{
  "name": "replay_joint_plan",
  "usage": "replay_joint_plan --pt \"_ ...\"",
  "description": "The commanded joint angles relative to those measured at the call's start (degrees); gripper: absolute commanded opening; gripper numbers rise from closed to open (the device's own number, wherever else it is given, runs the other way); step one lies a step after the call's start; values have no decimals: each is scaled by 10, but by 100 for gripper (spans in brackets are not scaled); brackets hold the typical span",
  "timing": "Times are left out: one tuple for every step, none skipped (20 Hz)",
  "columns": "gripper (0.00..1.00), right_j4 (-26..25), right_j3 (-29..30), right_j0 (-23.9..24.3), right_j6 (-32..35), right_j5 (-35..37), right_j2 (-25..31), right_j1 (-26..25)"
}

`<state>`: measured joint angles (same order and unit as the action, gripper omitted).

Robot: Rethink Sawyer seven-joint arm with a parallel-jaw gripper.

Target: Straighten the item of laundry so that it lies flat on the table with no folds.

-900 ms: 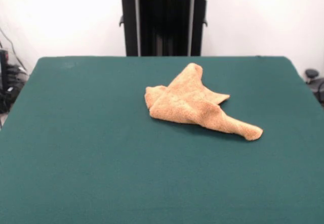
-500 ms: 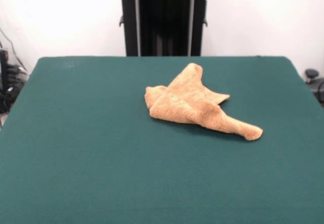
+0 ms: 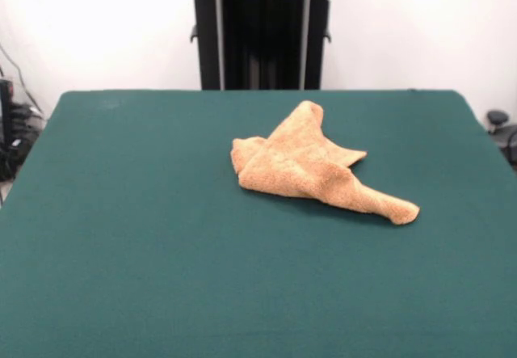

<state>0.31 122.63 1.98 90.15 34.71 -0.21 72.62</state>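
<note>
Green felt table [image 3: 121, 253] carries the crumpled towel [image 3: 303, 168], slightly toward two o'clock of centre. Soft, light terry probably drags easily; pinch the five o'clock tail corner. No gripper shows, jaws unknowable.

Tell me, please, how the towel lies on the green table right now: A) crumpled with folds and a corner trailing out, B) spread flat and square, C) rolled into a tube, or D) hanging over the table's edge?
A: the towel sits bunched and folded on the table, with one corner stretched out to the side.
</note>
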Motion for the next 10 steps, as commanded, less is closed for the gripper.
replay_joint_plan --pt "100 20 45 -2 70 11 23 -22" --pt "100 18 48 -1 66 16 22 -17" --pt "100 18 49 1 59 16 24 -15" --pt "100 17 54 4 52 17 23 -10" --pt "100 17 61 8 43 17 23 -3" --pt "100 16 66 10 40 15 20 3" --pt "100 18 72 14 34 12 21 6" --pt "100 18 77 17 30 6 22 7" --pt "100 22 81 21 26 -2 27 3" --pt "100 23 88 24 25 -10 28 4"
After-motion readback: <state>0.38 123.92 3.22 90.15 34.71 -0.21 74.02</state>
